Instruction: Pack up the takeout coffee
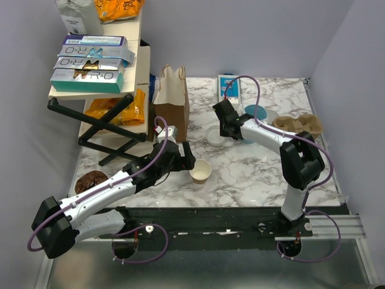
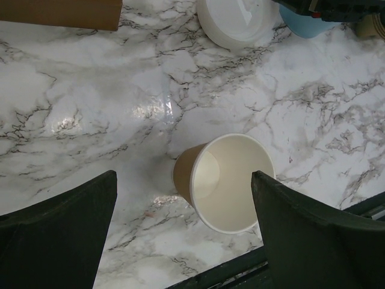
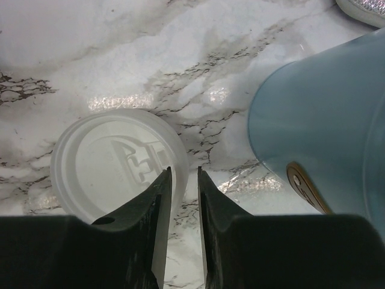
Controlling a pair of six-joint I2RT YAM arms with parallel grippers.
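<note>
1 blue mug (image 3: 325, 120) nr lid (image 3: 108, 162); paper bag (image 1: 171, 99) bhd cup (image 1: 200, 171).

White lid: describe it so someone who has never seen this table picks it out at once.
On the marble table, look to the right of the upright brown paper bag. The white lid lies flat there, its rim just below the fingers of the right gripper. It is a flat, translucent disc, unlike the open tan paper cup nearer the arms and the light-blue mug beside it.

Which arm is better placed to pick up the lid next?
Right. The right gripper is closing just above the rim of the lid; the left gripper stands open by the paper cup, away from it.
</note>
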